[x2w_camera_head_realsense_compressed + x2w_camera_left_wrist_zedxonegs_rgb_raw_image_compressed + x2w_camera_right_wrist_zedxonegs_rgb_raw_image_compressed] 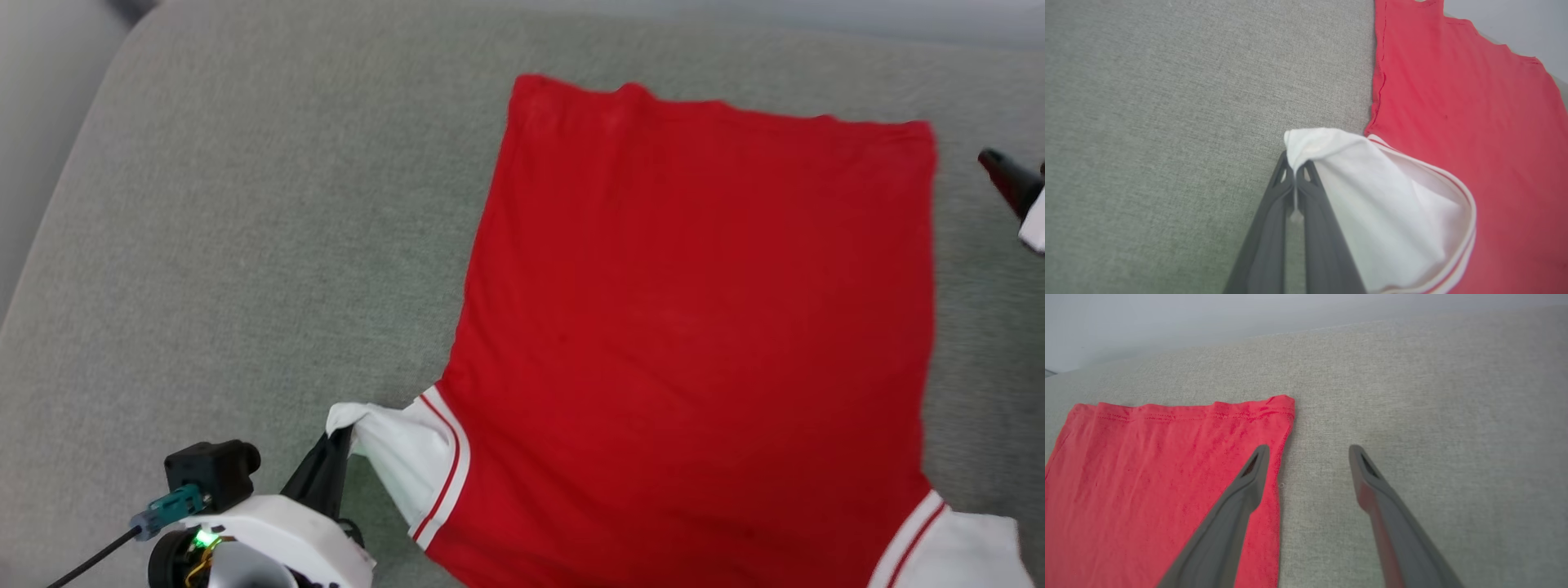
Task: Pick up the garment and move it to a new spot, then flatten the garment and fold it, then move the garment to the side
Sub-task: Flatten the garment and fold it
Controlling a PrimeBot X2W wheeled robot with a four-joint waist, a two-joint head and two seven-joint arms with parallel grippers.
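Red T-shirt (pixel 694 327) spread out flat on a grey sofa cushion (pixel 245 245), plain red side up. Hem (pixel 718 102) at the far end, a bit wavy with one small bump. Long side edges pretty straight, the left one slanting inward toward the hem. Near end cut off by the bottom of the head view.

Left gripper (pixel 1294 173) clamped tight on the tip of the white sleeve (pixel 408 465) on its side. Pinching just the outer corner, fabric bunched into a little peak at the fingertips and drawn out away from the body. Red-and-white striped trim (pixel 445 465) between the white and the red. Other white sleeve (pixel 971 547) lying loose at the lower right.

Right gripper (pixel 1309 451) spread wide, holding nothing, up by the hem's right corner. One finger over the red side edge, the other over bare cushion. Touching the fabric or just above it? Can't tell.

Loads of bare cushion to the left of the shirt, all the way out to the rounded cushion edge (pixel 45 216). Much narrower strip on the right. Only a thin band of cushion beyond the hem.
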